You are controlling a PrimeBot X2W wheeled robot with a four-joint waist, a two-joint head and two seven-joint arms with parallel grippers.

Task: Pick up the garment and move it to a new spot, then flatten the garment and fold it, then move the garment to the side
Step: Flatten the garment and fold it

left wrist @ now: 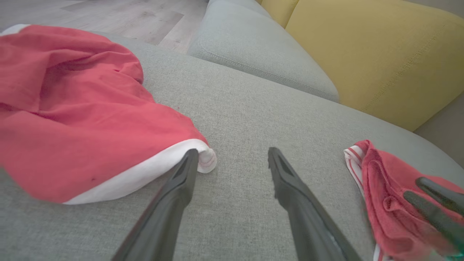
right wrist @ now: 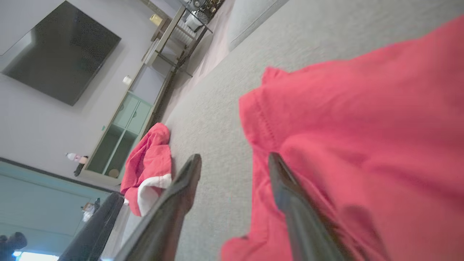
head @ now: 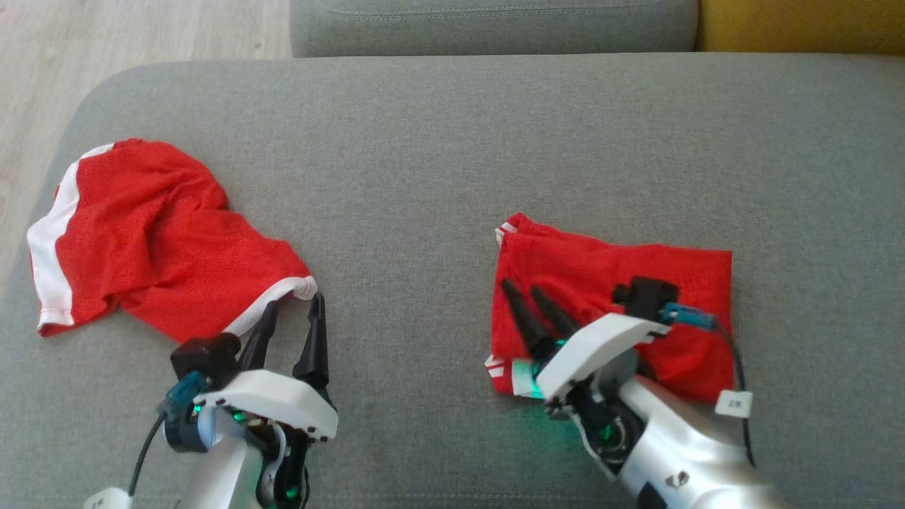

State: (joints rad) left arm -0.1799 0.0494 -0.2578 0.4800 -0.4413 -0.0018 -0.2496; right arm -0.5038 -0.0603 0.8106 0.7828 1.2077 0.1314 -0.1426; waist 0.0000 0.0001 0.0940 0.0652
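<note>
Cloth lies in two places on the grey cushion [head: 438, 155]. At the left, a crumpled garment [head: 155, 233], red with white trim, sprawls unflattened near the cushion's edge. The left gripper [head: 295, 302] stands just beside its white hem, jaws spread wide and holding nothing. Bare cushion separates it from the right side, where a folded garment [head: 622, 261] sits as a fairly neat red rectangle. The right gripper [head: 522, 287] hovers low over that rectangle's left edge, fingers apart, one above the cloth and one above the cushion, with no fabric pinched between them. By the look of it, the folded piece is still being worked on and not yet set aside, while the crumpled one has every step ahead: lifting, moving, flattening, folding and shifting aside.
</note>
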